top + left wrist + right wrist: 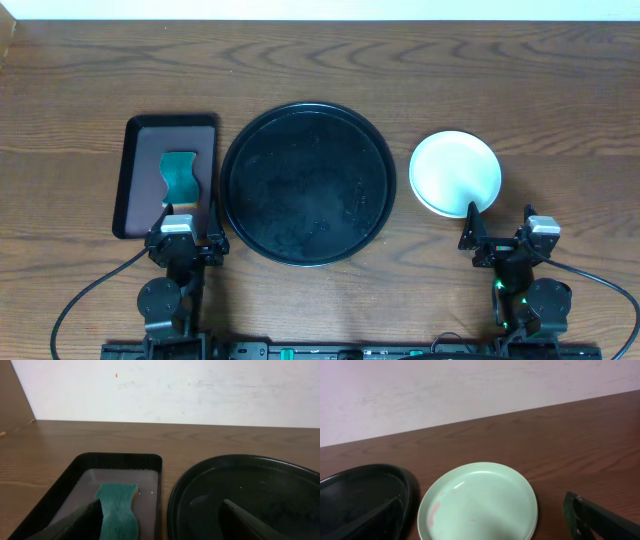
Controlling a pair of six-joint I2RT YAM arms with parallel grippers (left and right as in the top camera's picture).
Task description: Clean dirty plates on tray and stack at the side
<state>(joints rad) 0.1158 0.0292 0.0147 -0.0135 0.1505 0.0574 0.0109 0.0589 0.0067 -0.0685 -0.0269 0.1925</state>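
We find the plates (455, 173) stacked on the table (520, 80) to the right of the tray (308, 112), near its rim but not touching. The stack lies flat, hollow side up. It is round, so it shows no long axis. From the right wrist the top plate (480, 502) reads pale green, with a faint pink smear (435, 510) on its left inner slope — a second rim peeks out under its right edge. How many lie below, we cannot tell.

Right gripper (484, 497): fingers spread wide, nothing between them, hanging just short of the stack's near edge.

Left gripper (161, 504): likewise spread and holding nothing, straddling the gap between the tray and the maroon tray (128, 180). In the latter lies a teal sponge (180, 175) — long axis running away from the arms' base.
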